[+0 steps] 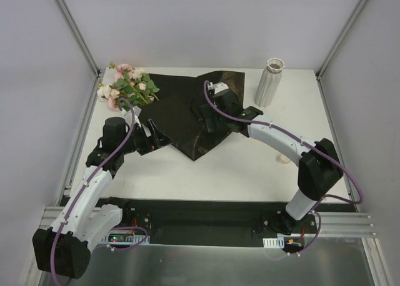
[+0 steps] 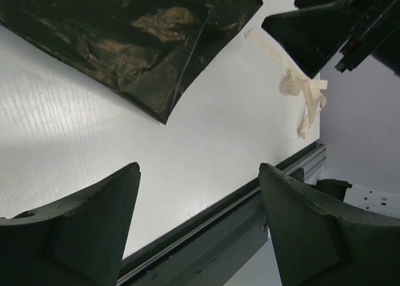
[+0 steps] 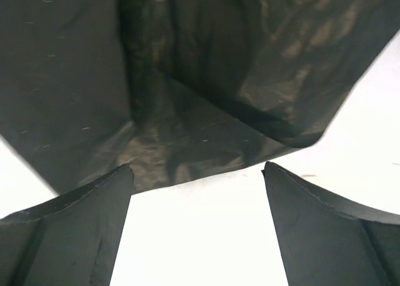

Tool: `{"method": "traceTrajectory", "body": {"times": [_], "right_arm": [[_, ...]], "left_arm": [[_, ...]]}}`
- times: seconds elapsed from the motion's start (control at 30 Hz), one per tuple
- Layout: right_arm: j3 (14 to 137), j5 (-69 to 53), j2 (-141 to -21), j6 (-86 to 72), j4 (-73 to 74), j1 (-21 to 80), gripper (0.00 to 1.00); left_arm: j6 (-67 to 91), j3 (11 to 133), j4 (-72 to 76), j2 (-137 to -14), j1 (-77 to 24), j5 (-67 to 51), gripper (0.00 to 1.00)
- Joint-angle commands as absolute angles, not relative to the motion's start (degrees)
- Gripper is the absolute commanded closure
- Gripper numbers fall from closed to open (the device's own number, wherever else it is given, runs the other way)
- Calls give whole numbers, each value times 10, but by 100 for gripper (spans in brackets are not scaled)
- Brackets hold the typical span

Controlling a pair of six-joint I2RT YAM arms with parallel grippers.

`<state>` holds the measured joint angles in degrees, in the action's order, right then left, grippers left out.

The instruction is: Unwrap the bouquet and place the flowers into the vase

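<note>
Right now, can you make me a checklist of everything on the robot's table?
Surface: white table, flat.
Job's things: flowers lying at the far left corner; black wrapping sheet spread open mid-table; vase upright at far right, no flowers in it.
Clutter: cream ribbon lying loose on the table.
Grippers: left gripper open, holding nothing; right gripper open above the sheet's edge, holding nothing.
Cables: purple cables run along both arms.
Surroundings: grey walls and metal frame.
</note>
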<state>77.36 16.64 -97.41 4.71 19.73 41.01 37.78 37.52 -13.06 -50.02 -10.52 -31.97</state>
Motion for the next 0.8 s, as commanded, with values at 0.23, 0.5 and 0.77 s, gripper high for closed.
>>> {"method": "traceTrajectory", "body": {"times": [0.23,0.5,0.77], "right_arm": [[917,-372,-1109,-61,98,315,10],[1005,-490,-1243,-149,102,260,7],[1033,-517,-1295,-157,89,287,16]], "left_arm": [[355,399,-116,-379,-109,-291,23],[355,379,-118,-323,-109,-279,22],[348,382,-117,-341,-109,-285,23]]}}
